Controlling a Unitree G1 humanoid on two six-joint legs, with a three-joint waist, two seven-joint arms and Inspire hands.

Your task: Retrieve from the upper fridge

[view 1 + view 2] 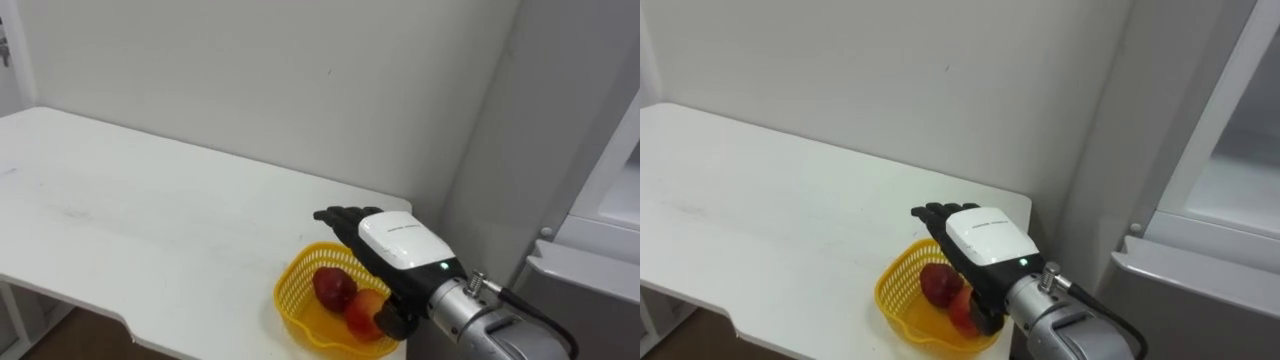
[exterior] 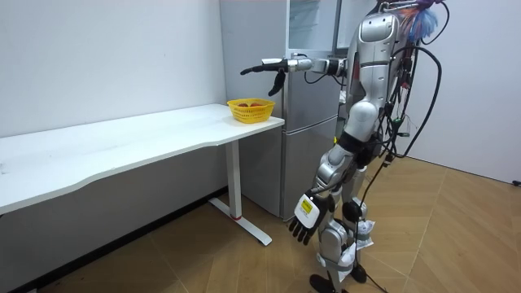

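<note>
A yellow mesh basket [image 1: 287, 297] sits at the right end of the white table [image 1: 150, 220], near its front edge. In it lie a dark red fruit [image 1: 333, 288] and an orange-red fruit [image 1: 363, 313]. My right hand [image 1: 398, 243] hovers above the basket, fingers straight and spread, thumb hanging down, holding nothing. The room view has the right hand [image 2: 269, 67] well above the basket [image 2: 250, 110], on an arm stretched out level. My left hand [image 2: 307, 218] hangs by my leg with relaxed fingers, empty. I stand in front of the fridge [image 2: 309, 114], turned toward the table.
The grey fridge [image 1: 560, 150] stands right beside the table's end, against the white wall. Its upper compartment [image 1: 1240, 170] is open and shows a pale inside. The long tabletop [image 2: 122, 138] runs off to my left. Wooden floor lies around my feet.
</note>
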